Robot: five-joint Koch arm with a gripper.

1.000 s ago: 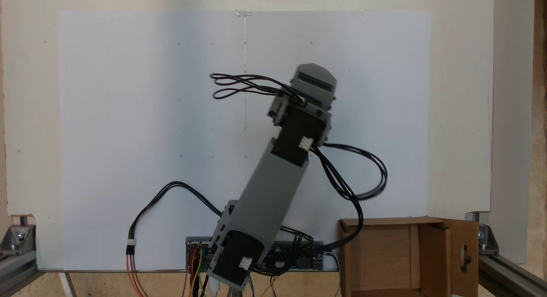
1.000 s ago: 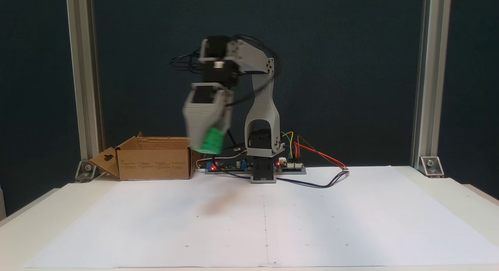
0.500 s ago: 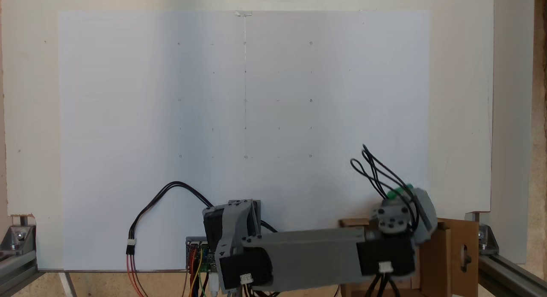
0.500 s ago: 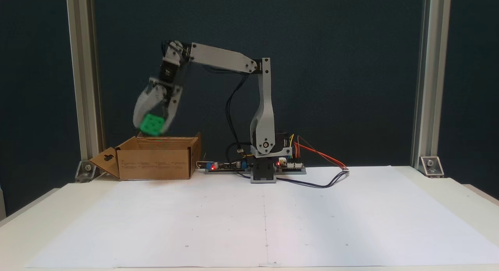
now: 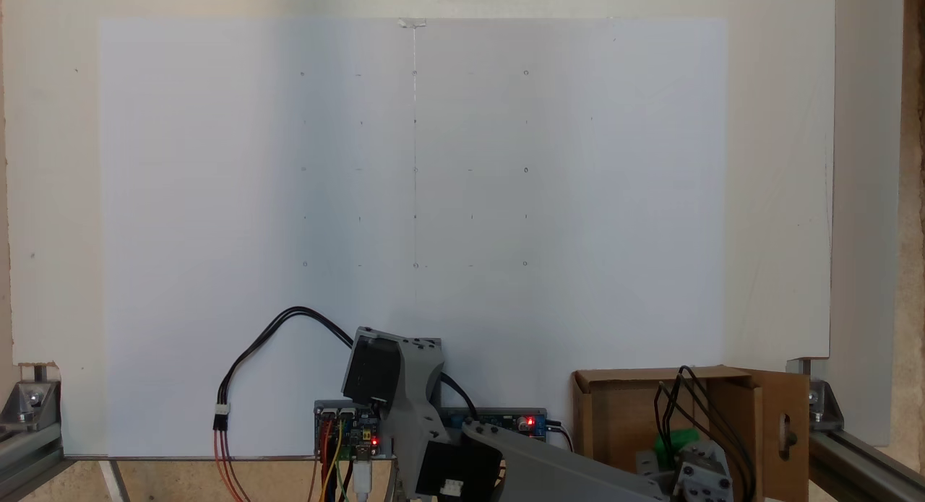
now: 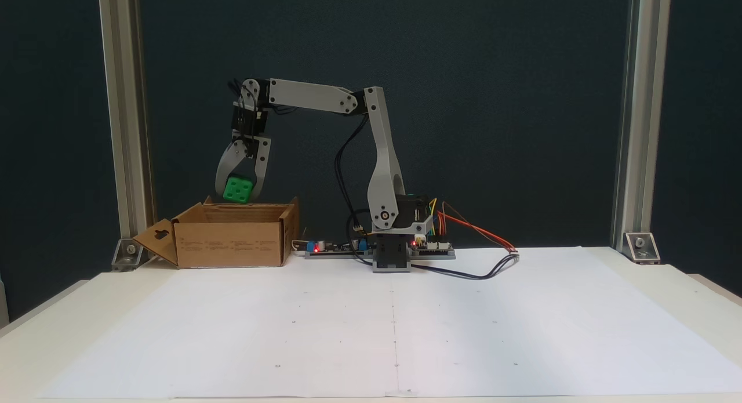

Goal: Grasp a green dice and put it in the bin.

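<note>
Your gripper (image 6: pixel 239 189) clamps the green dice (image 6: pixel 237 189) above the bin (image 6: pixel 232 242); release off-centre and it could clip the rim.

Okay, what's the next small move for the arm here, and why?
Probably open the end effector. It holds the green dice just above the bin, and the top-down fixed view places the dice over the bin's opening, so releasing should drop it inside.
</note>
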